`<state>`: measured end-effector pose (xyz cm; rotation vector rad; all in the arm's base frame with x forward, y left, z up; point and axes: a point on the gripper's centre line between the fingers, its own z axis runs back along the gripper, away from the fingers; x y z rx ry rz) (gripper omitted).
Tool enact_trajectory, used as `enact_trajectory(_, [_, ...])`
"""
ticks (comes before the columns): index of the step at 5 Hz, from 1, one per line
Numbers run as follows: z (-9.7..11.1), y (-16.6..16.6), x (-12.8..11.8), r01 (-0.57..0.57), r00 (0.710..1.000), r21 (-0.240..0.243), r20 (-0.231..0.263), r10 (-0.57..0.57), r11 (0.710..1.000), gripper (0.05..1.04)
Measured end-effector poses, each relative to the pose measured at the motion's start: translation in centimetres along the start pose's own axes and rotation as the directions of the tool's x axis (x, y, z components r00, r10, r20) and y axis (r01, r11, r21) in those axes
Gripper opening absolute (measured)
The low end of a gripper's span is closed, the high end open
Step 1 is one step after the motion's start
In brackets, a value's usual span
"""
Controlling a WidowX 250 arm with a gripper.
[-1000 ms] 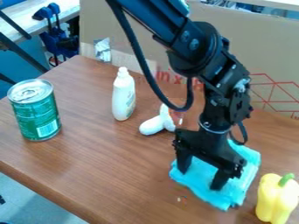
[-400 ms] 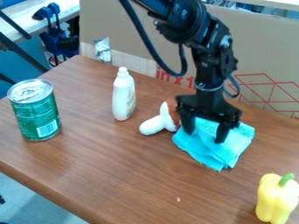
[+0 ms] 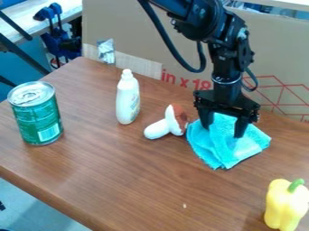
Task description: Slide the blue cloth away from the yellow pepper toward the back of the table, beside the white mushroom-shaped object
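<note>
Apparently midway, from here; gripper (image 3: 223, 131) hangs at blue cloth (image 3: 221, 152), fingers spread; cloth lies loosely folded on table (image 3: 124, 180); clearing away remains.

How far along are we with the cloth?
Looks done: the blue cloth has shifted back, away from the yellow pepper, and lies rumpled on the table. In hand: the gripper is down at the cloth, fingers apart; whether it grips any fabric, I can't tell. Left, probably: lifting the gripper clear, and flattening if wanted, as folds remain.
</note>
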<state>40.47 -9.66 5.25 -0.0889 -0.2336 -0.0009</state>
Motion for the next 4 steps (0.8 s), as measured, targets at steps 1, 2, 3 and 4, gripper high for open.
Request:
enact_trajectory(1, [0.3,-0.1,-0.2,0.024,1.0,0.002,-0.008,-0.023,1.0,1.002])
enact_trajectory(2, [3.1,-0.5,-0.8,0.032,0.998,-0.035,0.053,-0.03,0.999,1.002])
enact_trajectory(3, [6.8,-0.3,-2.8,0.02,0.994,-0.059,0.112,-0.013,0.998,1.002])
enact_trajectory(4, [10.6,-0.2,-4.6,0.022,0.988,-0.077,0.152,-0.01,0.997,1.002])
